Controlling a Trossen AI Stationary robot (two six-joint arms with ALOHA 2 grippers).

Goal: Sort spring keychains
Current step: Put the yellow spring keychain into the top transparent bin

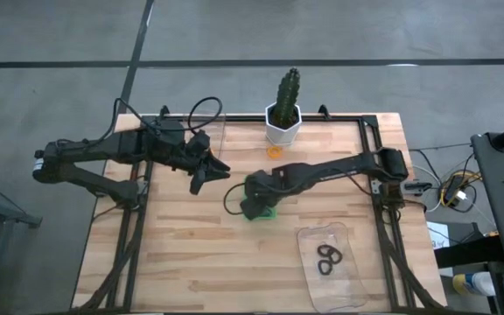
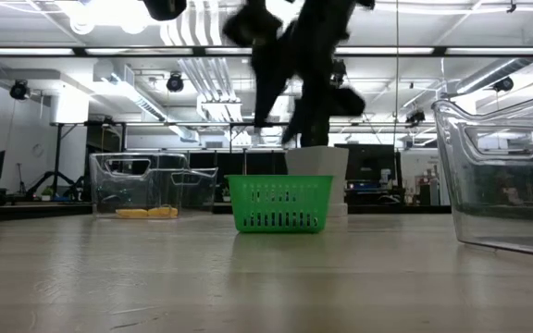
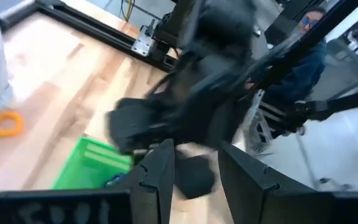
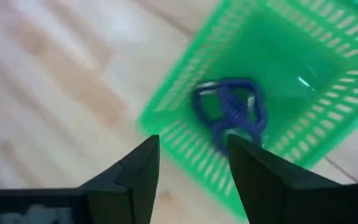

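Note:
A small green tray [image 1: 268, 213] sits mid-table, and purple spring keychains lie on its floor. My right gripper [image 4: 194, 165] hovers open just above the tray's edge, touching nothing; the high view shows my right gripper [image 1: 254, 207] over the tray. An orange keychain [image 1: 275, 150] lies on the wood by the plant pot. Black keychains [image 1: 328, 258] lie in the near-right clear tray [image 1: 309, 236]. My left gripper [image 1: 210, 175] waits open in the air, left of the green tray.
A cactus in a white pot [image 1: 284, 118] stands at the far edge. A second clear tray [image 2: 142, 190] at the far left holds orange pieces [image 2: 146, 212]. A person [image 3: 303, 50] shows beyond the table. Bare wood lies along the near-left side.

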